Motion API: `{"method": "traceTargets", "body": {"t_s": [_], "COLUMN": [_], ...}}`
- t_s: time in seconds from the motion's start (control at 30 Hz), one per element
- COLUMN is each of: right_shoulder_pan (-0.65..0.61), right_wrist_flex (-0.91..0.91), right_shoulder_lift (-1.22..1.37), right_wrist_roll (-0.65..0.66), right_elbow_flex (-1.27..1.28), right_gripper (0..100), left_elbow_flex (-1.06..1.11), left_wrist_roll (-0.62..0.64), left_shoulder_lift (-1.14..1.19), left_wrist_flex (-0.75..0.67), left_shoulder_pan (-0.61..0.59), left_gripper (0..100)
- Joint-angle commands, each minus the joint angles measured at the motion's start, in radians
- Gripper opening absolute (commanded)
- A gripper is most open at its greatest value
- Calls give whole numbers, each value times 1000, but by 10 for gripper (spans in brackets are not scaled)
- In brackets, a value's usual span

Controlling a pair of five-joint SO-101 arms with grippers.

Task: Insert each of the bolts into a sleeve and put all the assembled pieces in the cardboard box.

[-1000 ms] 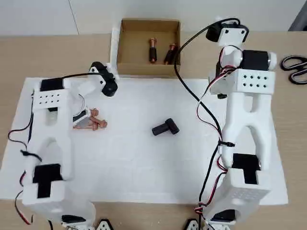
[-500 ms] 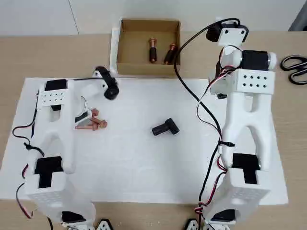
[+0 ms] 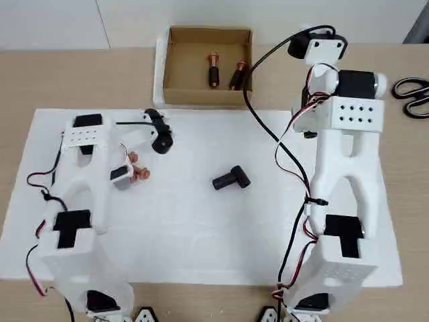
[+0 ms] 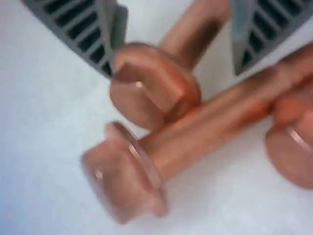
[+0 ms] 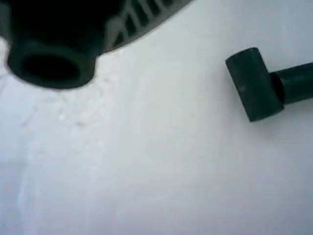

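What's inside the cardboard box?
Two assembled pieces lie side by side on the floor of the cardboard box: a middle piece and a side piece by the wall. Each is a copper bolt in a dark sleeve, which hides how deep the bolt goes.

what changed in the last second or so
The left arm shifted right over the mat. Its end effector now sits open astride one bolt, nothing gripped yet. The right arm, black sleeves and the assemblies in the cardboard box stayed put.
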Motion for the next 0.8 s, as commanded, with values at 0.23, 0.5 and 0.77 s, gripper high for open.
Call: {"method": "traceTargets", "body": {"t_s": [0.23, 0.5, 0.77], "right_shoulder_pan": [5, 5, 5], "right_wrist_flex": [5, 5, 5], "right_shoulder_lift": [-62, -62, -62], "right_wrist_roll": [2, 2, 2], "right_elbow_flex": [-3, -3, -3], "right_gripper": [4, 4, 4], "left_elbow_flex": [-31, -33, -36], "left_wrist_roll": [0, -2, -2], "left_shoulder_lift": [21, 12, -133], "left_wrist_flex": [9, 115, 232], "left_shoulder_pan": [11, 44, 100], "left_gripper": [22, 5, 5]}}
